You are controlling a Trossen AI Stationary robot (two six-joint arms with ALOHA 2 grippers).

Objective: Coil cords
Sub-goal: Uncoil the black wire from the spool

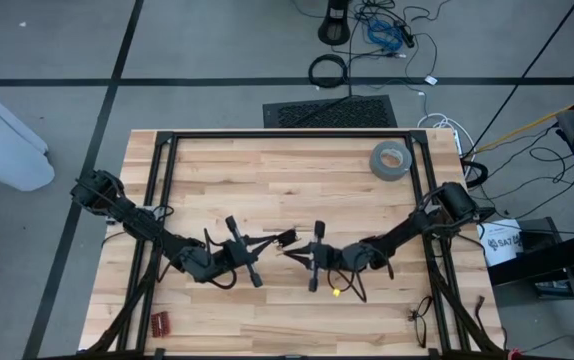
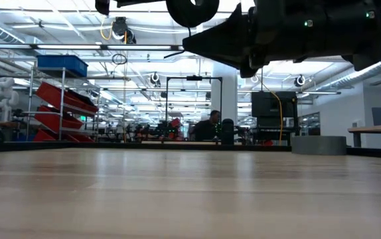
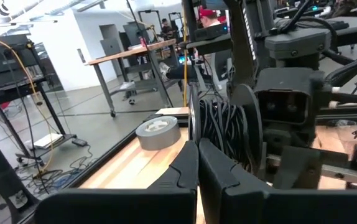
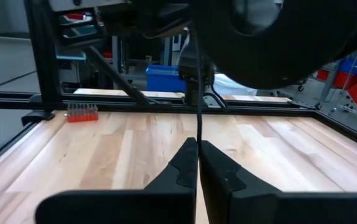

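Light butcher-block wooden desk (image 1: pixel 267 165) with a black metal frame along its edges.

Left end effector (image 1: pixel 285 238): near the desk's middle, pointing right. Its two dark fingers (image 3: pixel 185 171) are pressed together in the left wrist view; they hold the wound black wire at their tips.

Right end effector (image 1: pixel 289 252): near the desk's middle, pointing left, tip close to the left one. Its fingers (image 4: pixel 188 163) are closed, and a very thin black cord (image 4: pixel 198 118) runs straight up from between their tips, so the cord is pinched there.

Cord, further: in the left wrist view, many turns of thin black wire (image 3: pixel 225 127) lie wound between two dark round flanges at the left end effector's fingertips. The cord is therefore above the desk's middle, between the two arms.

Grey tape roll (image 1: pixel 391 159): lies flat at the far right of the desk, well apart from both end effectors.

Small red ridged block (image 1: pixel 159 322): near left corner of the desk.

White container (image 1: pixel 504 240): on the floor right of the desk, with dark print on it too small to read with certainty.

Black coiled cable ring (image 1: pixel 328 70): on the floor beyond the desk's far edge.
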